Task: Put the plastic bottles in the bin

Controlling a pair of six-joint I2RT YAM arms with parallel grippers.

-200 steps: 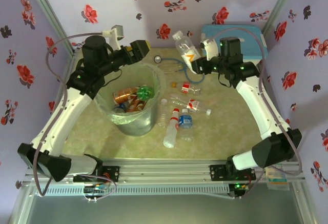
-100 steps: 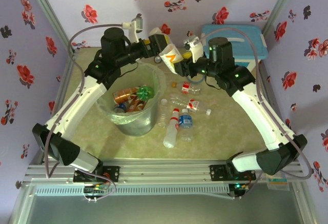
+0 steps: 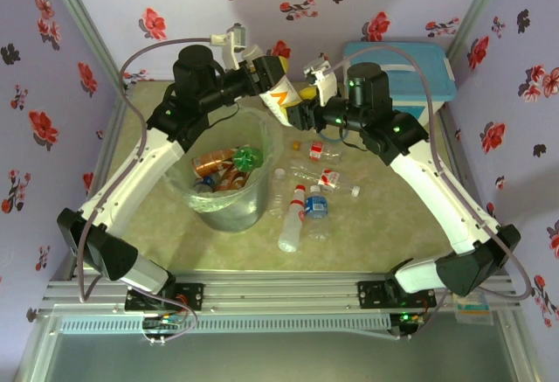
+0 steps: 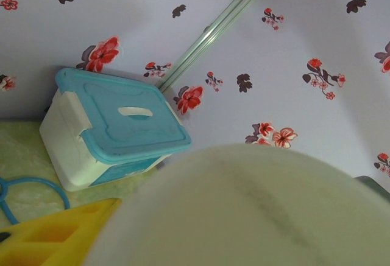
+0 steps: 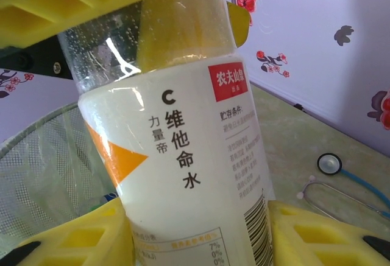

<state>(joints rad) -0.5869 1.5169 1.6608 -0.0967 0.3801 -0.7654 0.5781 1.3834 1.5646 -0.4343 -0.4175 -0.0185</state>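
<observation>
Down on the left, the grey bin (image 3: pixel 229 211), some bottles (image 3: pixel 229 165) already inside. Up over its back rim, the left claw (image 3: pixel 269 76), partly closed and pinching the clear end of a white-label bottle (image 3: pixel 280 99). Held in the air, tilted. Right beside it, the right claw (image 3: pixel 301 107), yellow fingers (image 5: pixel 289 220) tight on both sides of the label end. Further right, on the table (image 3: pixel 367 225), more loose bottles (image 3: pixel 293 223) lying near the bin.

In the bin (image 3: pixel 231 211), left on the table (image 3: pixel 384 225): several bottles (image 3: pixel 212 163). Above its far rim, a raised bottle (image 3: pixel 281 98). Right of it, loose bottles (image 3: pixel 316 207); behind those, a box (image 3: pixel 424 67).
</observation>
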